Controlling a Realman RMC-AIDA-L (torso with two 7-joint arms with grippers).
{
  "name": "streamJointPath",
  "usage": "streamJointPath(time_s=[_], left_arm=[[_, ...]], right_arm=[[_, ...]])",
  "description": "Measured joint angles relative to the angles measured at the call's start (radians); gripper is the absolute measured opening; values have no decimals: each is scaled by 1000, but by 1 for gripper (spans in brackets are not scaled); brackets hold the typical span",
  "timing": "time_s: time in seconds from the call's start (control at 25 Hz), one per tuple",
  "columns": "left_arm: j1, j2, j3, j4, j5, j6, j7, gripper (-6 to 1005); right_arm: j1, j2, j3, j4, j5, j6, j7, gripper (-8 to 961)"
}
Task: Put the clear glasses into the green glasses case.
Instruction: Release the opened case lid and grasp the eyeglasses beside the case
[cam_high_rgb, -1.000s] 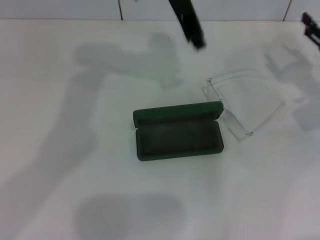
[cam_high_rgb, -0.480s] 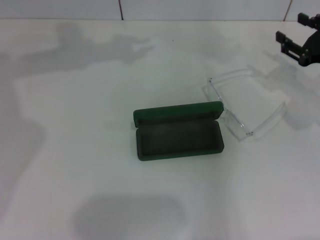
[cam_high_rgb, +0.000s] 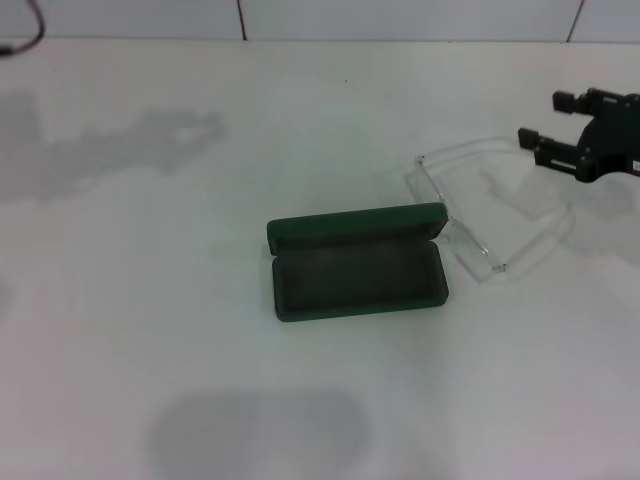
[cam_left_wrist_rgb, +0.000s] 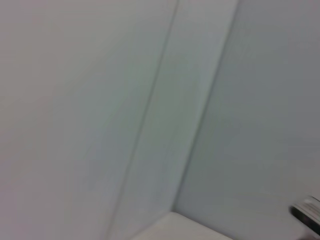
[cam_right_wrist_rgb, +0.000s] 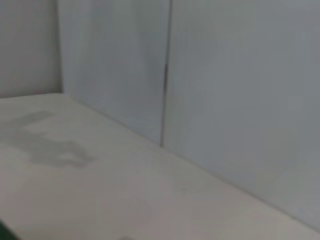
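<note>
The green glasses case (cam_high_rgb: 357, 278) lies open in the middle of the white table, its lid (cam_high_rgb: 355, 225) folded back on the far side and its dark lining bare. The clear glasses (cam_high_rgb: 462, 240) rest on the table just right of the case, arms unfolded and pointing right. My right gripper (cam_high_rgb: 546, 119) hovers open at the right edge of the head view, its two black fingers spread beside the tip of the far arm of the glasses, holding nothing. The left gripper is out of view. Both wrist views show mostly wall and table.
A white tiled wall (cam_high_rgb: 400, 18) runs along the table's far edge. A thin dark cable (cam_high_rgb: 28, 35) shows at the top left corner. Soft shadows lie on the table at the left and front.
The left arm has swung out of the head view from the top centre. My right gripper has come down and leftward, from the top right corner to the far arm of the glasses.
</note>
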Motion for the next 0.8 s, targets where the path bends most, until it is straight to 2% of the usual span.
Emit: streamJointPath(time_s=[0.16,0.4,0.52,0.68,0.8], left_arm=[[55,2,1,0,41,82,13,246],[95,3,2,0,138,119,34,247],[117,3,2,0,151,120,66,247],[133,4,2,0,151,122,105,247],[134,4,2,0,151,124,121,247]], right_arm=[[-8,-5,-2,-123,-165,-81,227,616],[38,-26,12,-314,-453,-259,623,615],[90,-42,14,-371,-553,-360,785,615],[208,-76,14,-394,-707,-506,1010,614],[282,-87,14,-384,-780,-570,1122,614]])
